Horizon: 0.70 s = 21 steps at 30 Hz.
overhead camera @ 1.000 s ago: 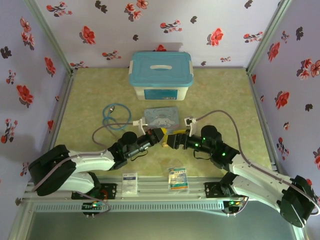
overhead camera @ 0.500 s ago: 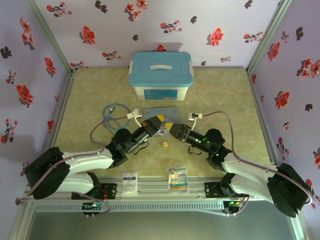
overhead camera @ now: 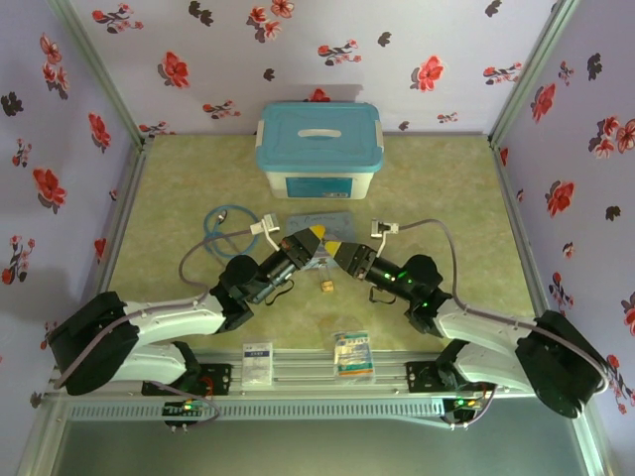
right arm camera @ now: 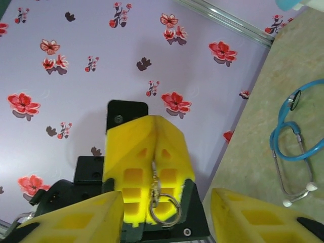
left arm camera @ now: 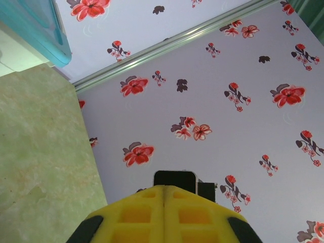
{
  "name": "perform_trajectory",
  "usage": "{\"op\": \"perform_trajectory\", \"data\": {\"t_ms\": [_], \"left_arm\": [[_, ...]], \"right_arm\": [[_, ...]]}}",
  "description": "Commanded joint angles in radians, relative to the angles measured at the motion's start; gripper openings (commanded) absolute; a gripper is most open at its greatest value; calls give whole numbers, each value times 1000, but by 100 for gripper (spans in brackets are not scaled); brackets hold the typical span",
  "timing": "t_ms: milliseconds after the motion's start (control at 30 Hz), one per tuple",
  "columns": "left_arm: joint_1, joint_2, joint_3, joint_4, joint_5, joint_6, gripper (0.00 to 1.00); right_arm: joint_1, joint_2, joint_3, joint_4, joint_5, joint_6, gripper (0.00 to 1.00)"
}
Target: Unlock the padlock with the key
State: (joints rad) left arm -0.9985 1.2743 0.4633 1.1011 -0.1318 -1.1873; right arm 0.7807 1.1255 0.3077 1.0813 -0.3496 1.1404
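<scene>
Top external view: the table (overhead camera: 446, 198) carries a blue-lidded box (overhead camera: 319, 149) well beyond both claws, and a stethoscope (overhead camera: 226, 230) lies off the outer side of the left claw (overhead camera: 316, 238); the left claw and the right claw (overhead camera: 335, 248) are raised above mid-table, tip facing tip, very close.

Left claw: fingers pressed together, as the left wrist view confirms; the right wrist view shows them clamped on the key (right arm camera: 154, 188), a thin metal strip emerging from the seam at the tips; its ring (right arm camera: 165, 208) hangs free just ahead of those tips; whether the blade end is exposed cannot be told.

Right claw: fingers apart, nothing gripped; the left claw's tips and the ring sit straight ahead of its gap.

The padlock (overhead camera: 324, 287) lies on the table below the two tips, on the side towards the arm bases; it is apart from both claws and held by neither; its shackle and keyhole are too small to read.

Step in hand, as judged: the key is secured and the padlock is not, so insertion has not begun.

Next move, as judged:
- close the right claw on the key at the left claw's tips, then let go with the left claw;
- bring the keyhole in line with the key;
- fine alignment is required, since both parts are small.
</scene>
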Motion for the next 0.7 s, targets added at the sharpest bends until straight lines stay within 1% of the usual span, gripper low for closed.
{"op": "perform_trajectory", "data": {"t_ms": [0, 100, 300, 367, 500, 567, 667], "left_arm": [[5, 9, 28, 51, -17, 10, 0], [4, 18, 38, 50, -7, 14, 0], [8, 10, 33, 51, -18, 29, 0], [10, -3, 29, 43, -30, 42, 0], [8, 8, 40, 36, -8, 34, 0], [3, 11, 36, 37, -15, 34, 0], [3, 16, 33, 43, -22, 29, 0]], "right_arm": [[3, 21, 14, 123, -20, 16, 40], [7, 51, 17, 173, -27, 27, 38], [10, 94, 18, 246, -26, 46, 31], [11, 94, 10, 247, -15, 42, 28], [10, 81, 8, 236, -1, 30, 23], [9, 72, 11, 220, -2, 22, 19], [8, 49, 14, 182, 4, 8, 15]]}}
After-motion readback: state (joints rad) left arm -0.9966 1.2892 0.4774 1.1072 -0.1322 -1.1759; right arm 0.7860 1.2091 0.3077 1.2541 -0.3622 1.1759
